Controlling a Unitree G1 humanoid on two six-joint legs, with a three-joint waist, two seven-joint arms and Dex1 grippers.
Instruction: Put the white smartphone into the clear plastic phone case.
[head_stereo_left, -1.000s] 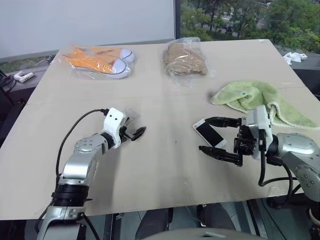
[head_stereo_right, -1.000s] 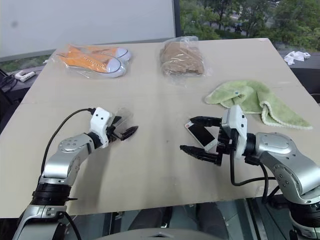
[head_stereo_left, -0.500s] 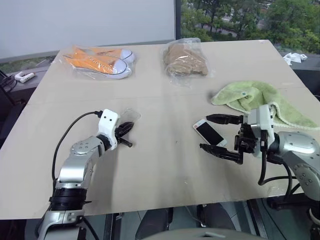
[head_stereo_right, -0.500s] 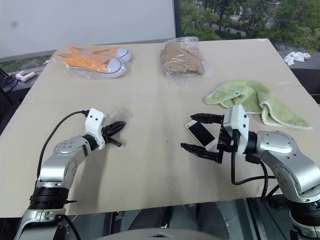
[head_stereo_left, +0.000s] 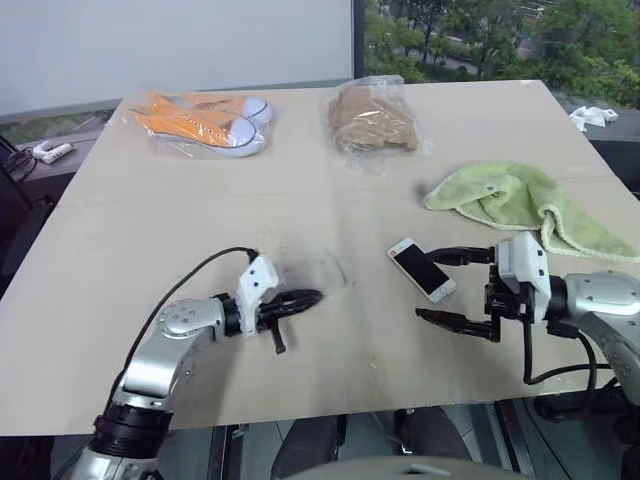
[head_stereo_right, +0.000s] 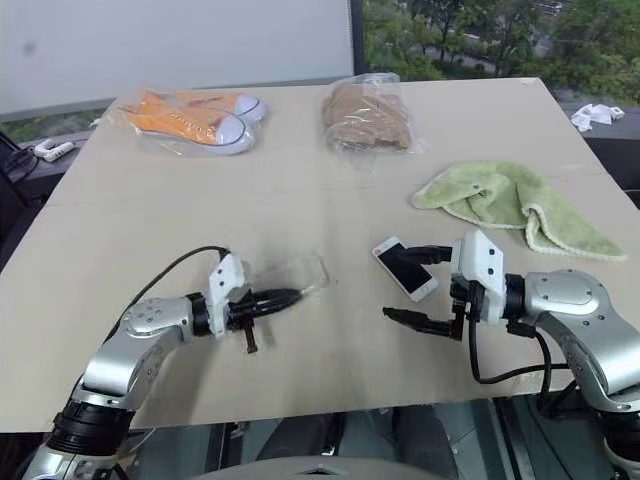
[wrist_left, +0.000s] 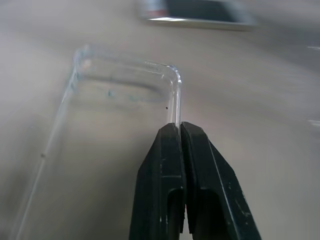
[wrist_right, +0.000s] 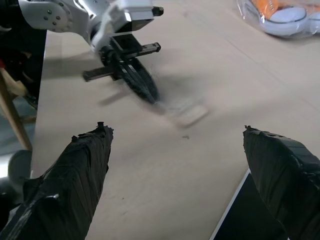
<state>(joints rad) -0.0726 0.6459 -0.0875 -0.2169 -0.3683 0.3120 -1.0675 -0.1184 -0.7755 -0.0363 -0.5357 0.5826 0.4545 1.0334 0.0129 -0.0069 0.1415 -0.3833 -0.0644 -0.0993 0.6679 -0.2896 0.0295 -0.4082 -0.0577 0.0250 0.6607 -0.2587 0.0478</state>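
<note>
Left pincer (wrist_left: 180, 131) clenched on thin clear plastic phone case (wrist_left: 120, 100); right pincer (head_stereo_left: 445, 287) released.

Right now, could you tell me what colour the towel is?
The towel is light green, clearest in the left eye view.

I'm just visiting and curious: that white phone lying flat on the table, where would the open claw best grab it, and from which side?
Probably across its two long edges, near the middle, coming down from above. The white smartphone lies flat, screen up and askew on the table, so only its thin sides offer purchase. The right gripper is beside it, jaws wide open, and would likely need to turn to line up.
</note>
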